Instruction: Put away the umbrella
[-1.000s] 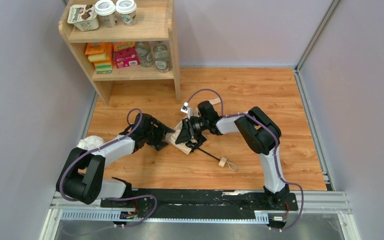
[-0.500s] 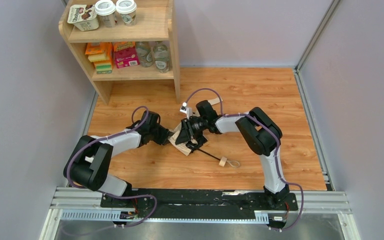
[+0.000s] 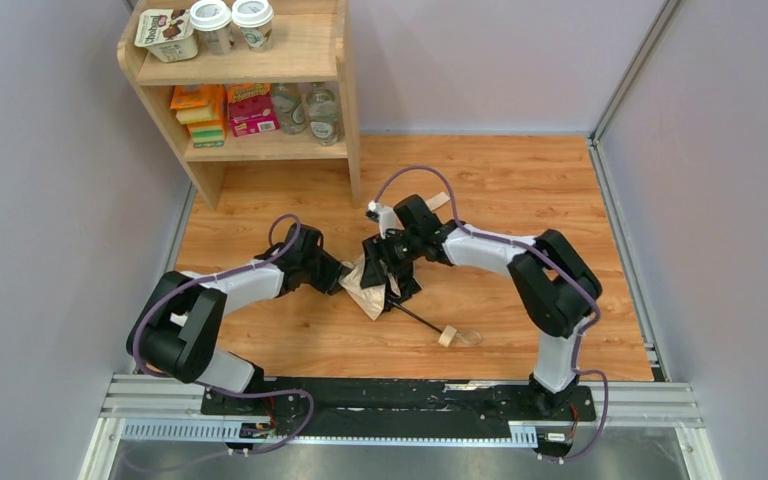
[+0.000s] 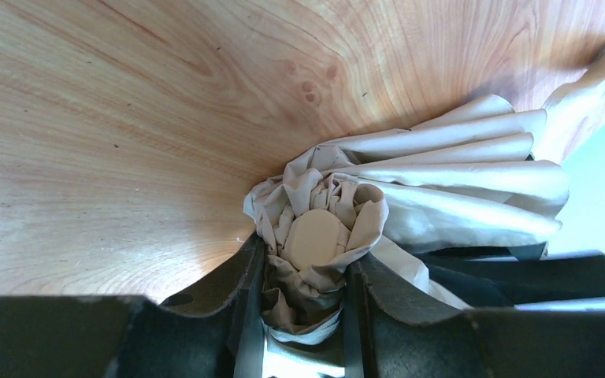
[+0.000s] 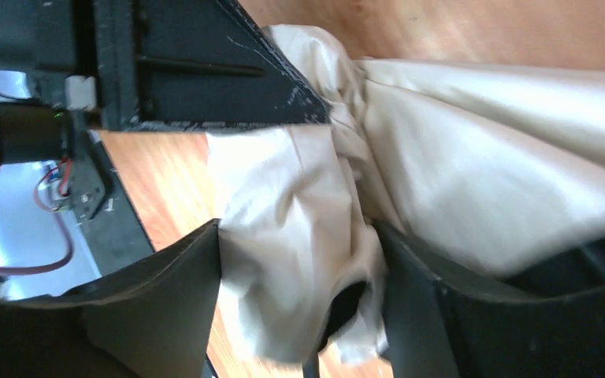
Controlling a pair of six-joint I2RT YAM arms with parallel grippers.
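One umbrella lies mid-counter between two claws, by our count. Its long axis runs diagonally: the bunched beige canopy points far-left, and the thin black shaft leads to the wooden handle at near right. The left claw is clenched on the canopy's gathered tip. The right claw straddles the cloth; we cannot tell whether it grips. One shelf unit stands well apart at far left, with two lidded cups on top.
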